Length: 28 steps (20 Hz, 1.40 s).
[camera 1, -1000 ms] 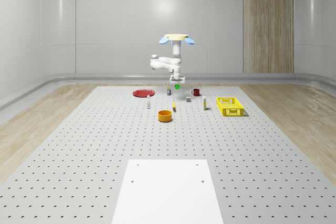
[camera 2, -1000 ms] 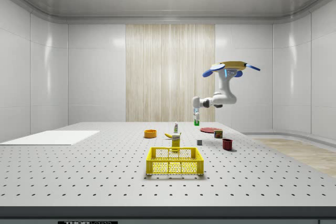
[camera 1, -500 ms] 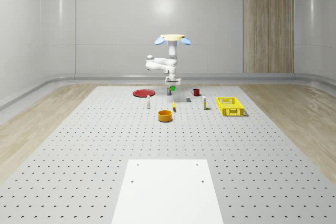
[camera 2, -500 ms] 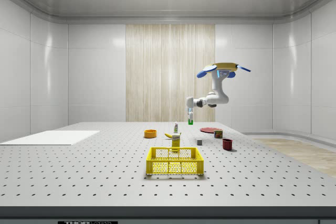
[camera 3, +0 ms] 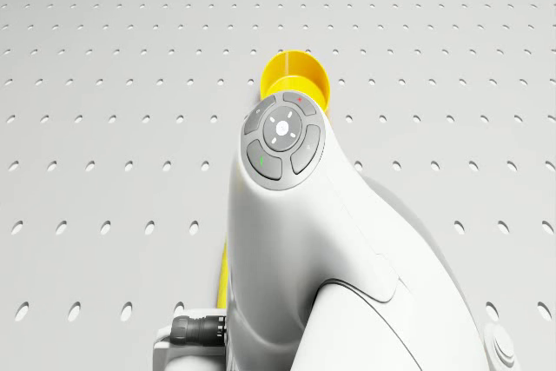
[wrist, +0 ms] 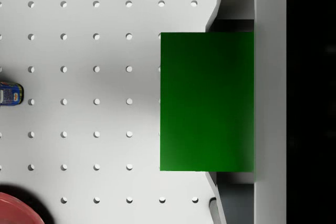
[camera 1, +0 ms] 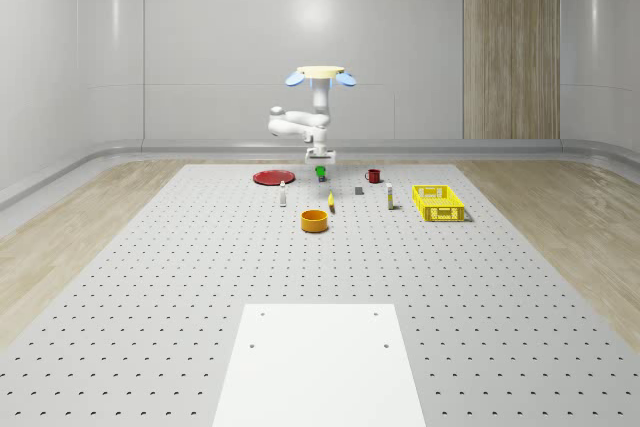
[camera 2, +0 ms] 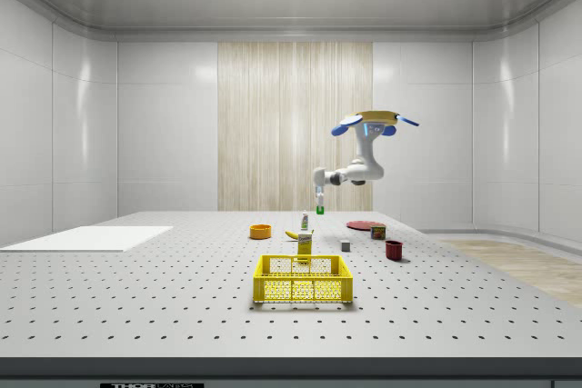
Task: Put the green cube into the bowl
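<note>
Hovering behind the bowl (camera 1: pixel 315 220), fingers (wrist: pixel 270 98) clenched on the cube (wrist: pixel 207 101): looks rigid, light, flat-sided; side-face grip should suit.

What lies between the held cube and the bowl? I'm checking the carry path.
Bare air and pegboard separate the green cube in the pincer from the bowl, in the whole-scene view.

Bright, even overhead light; soft shadows

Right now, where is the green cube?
The green cube hangs in the tool above the table, behind the orange bowl in the whole-scene view, under the hovering drone.
</note>
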Tool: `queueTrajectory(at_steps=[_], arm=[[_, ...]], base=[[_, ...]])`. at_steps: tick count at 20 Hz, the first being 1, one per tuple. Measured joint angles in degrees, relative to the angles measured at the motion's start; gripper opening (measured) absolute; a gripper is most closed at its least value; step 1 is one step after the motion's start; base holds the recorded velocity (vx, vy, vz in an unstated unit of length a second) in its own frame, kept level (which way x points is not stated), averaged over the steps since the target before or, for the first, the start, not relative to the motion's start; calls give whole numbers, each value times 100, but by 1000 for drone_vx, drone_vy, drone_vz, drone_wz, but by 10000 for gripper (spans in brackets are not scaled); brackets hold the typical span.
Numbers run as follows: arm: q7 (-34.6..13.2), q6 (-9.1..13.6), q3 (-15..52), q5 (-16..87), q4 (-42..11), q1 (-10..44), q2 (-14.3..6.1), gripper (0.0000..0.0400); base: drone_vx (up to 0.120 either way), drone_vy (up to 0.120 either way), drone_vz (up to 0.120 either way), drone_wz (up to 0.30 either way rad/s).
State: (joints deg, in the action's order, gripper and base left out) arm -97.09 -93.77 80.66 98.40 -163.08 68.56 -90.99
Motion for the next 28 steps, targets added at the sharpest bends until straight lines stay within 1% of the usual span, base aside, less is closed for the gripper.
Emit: queueTrajectory(at_steps=[2, 7, 10, 14, 23, 28], arm=[[0, -3, 0, -1, 0, 1, -3, 252], [-1, -9, 1, -4, 0, 2, -10, 252], [-1, -12, 1, -5, 0, 2, -13, 252], [-2, -17, 2, -7, 1, 3, -18, 252], [-3, -24, 3, -10, 1, 4, -26, 252], [-3, -28, 3, -12, 1, 5, -30, 252]], base=[[120, -100, 0, 0], [120, 0, 0, 0], [120, -93, 0, 0], [120, 0, 0, 0], [120, 0, -116, 0], [120, 0, 0, 0]])
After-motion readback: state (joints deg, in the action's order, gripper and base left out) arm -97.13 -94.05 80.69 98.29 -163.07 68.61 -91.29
